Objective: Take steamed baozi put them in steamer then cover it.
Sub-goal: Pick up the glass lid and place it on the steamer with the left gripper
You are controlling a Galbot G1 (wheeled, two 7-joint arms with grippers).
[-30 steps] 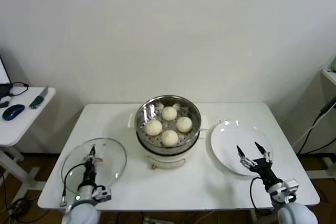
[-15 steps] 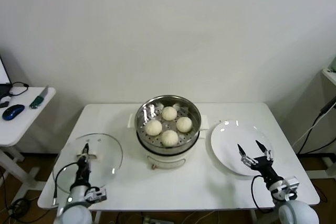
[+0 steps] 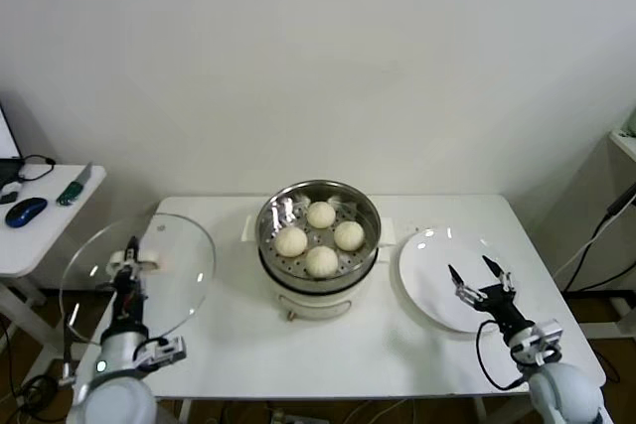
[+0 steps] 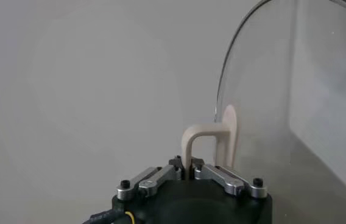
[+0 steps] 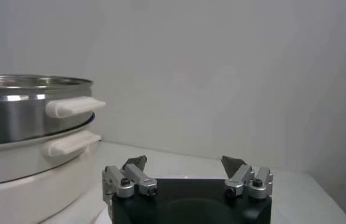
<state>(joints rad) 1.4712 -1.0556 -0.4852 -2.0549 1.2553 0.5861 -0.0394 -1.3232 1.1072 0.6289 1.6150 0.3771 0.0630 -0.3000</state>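
Note:
Several cream-white baozi (image 3: 320,237) sit inside the shiny steel steamer (image 3: 273,208) on its white pot base at the table's middle. The clear glass cover (image 3: 169,265) hangs tilted above the table's left edge. My left gripper (image 3: 126,267) is shut on its cream bar handle (image 4: 196,141), which shows pinched between the jaws in the left wrist view (image 4: 186,173). My right gripper (image 3: 479,276) stands open over the white plate, nothing between its fingers; in its wrist view (image 5: 184,163) the steamer (image 5: 21,112) is off to one side.
A flat white plate (image 3: 434,257) lies right of the steamer. A side table (image 3: 45,225) with a blue mouse (image 3: 25,211) stands off the left. A wall rises close behind the white table (image 3: 397,345).
My left gripper has lifted the cover off the table and carried it left and up, tilting it. The right gripper has barely moved.

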